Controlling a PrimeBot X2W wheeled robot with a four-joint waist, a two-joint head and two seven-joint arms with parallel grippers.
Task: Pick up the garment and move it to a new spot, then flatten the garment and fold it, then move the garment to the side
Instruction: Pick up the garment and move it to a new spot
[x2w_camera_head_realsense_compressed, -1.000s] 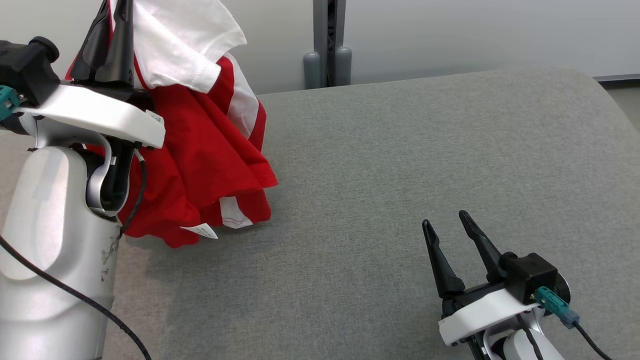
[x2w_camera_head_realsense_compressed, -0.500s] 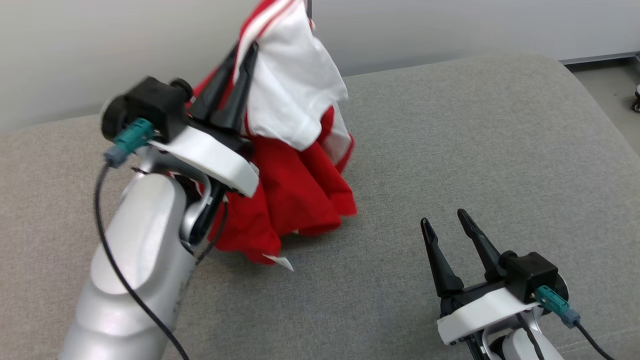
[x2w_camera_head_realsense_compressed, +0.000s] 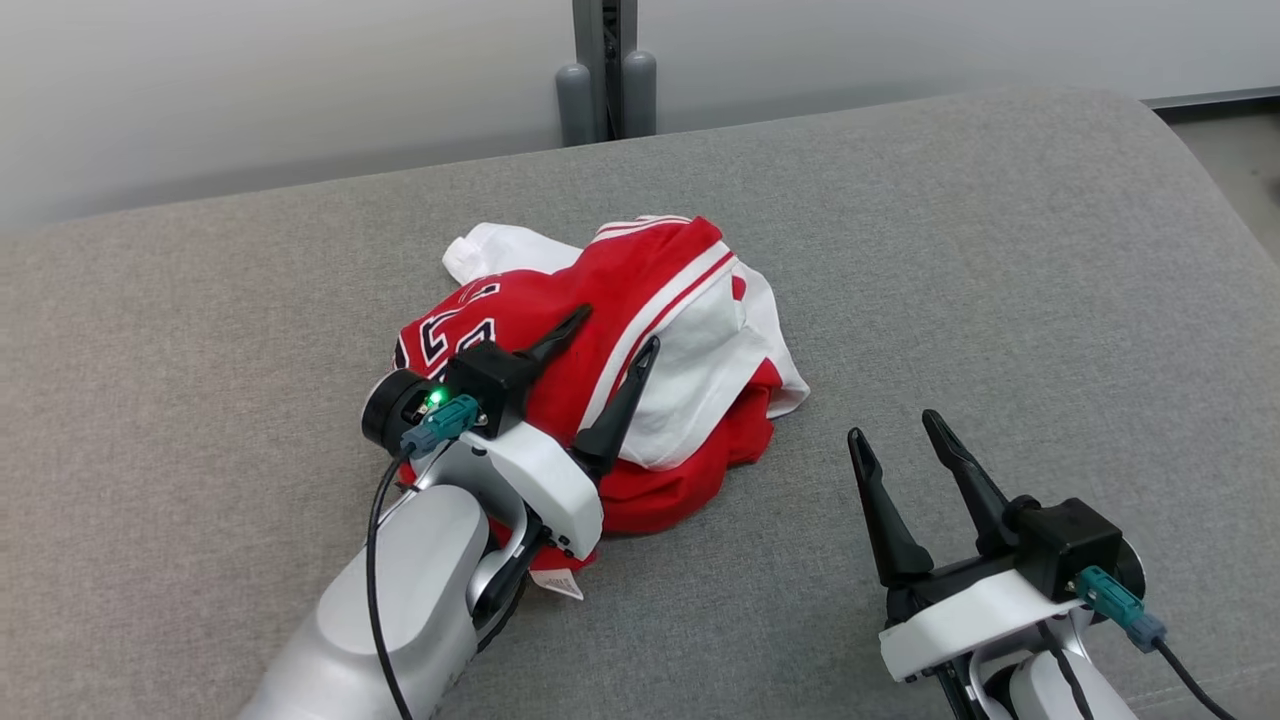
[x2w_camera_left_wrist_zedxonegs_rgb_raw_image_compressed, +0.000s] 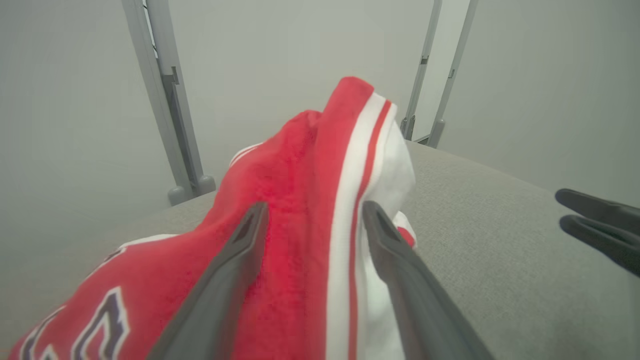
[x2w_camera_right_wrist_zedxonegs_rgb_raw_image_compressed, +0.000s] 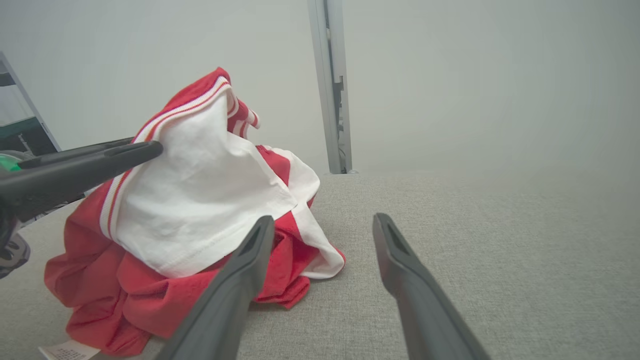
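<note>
**Head view.** The garment (x2w_camera_head_realsense_compressed: 690, 330) lies in a crumpled red-and-white heap on the grey bench (x2w_camera_head_realsense_compressed: 1000, 250), straight out from the post (x2w_camera_head_realsense_compressed: 598, 60) toward me. My left pincer (x2w_camera_head_realsense_compressed: 618, 330) sits over the side of the heap away from the post, its fingers spread wide with nothing clamped. My right pincer (x2w_camera_head_realsense_compressed: 893, 432) hovers nearer me than the post and off to its right, wide open and empty, clear of the cloth. The heap is bunched with layers tucked under. If I pinch it blindly to flatten it, I think I would catch two layers and pull it tighter.

**Left wrist view.** A raised ridge of the garment (x2w_camera_left_wrist_zedxonegs_rgb_raw_image_compressed: 300, 200) stands between my two spread fingers and points toward the post (x2w_camera_left_wrist_zedxonegs_rgb_raw_image_compressed: 170, 125). I cannot tell whether either finger touches it. The likely trouble is a fingertip hooking that striped fold as the arm backs off, which would drag the heap out of place. My right pincer (x2w_camera_left_wrist_zedxonegs_rgb_raw_image_compressed: 595, 220) is well apart, so I judge a collision unlikely.

**Right wrist view.** A white panel of the garment (x2w_camera_right_wrist_zedxonegs_rgb_raw_image_compressed: 200, 190) slumps left of the post (x2w_camera_right_wrist_zedxonegs_rgb_raw_image_compressed: 332, 85), with one left finger (x2w_camera_right_wrist_zedxonegs_rgb_raw_image_compressed: 75, 170) against its striped edge. The loose hem lies just ahead of my right pincer (x2w_camera_right_wrist_zedxonegs_rgb_raw_image_compressed: 322, 222). Reaching in low could push that hem along the bench (x2w_camera_right_wrist_zedxonegs_rgb_raw_image_compressed: 475, 250) rather than catch it.
</note>
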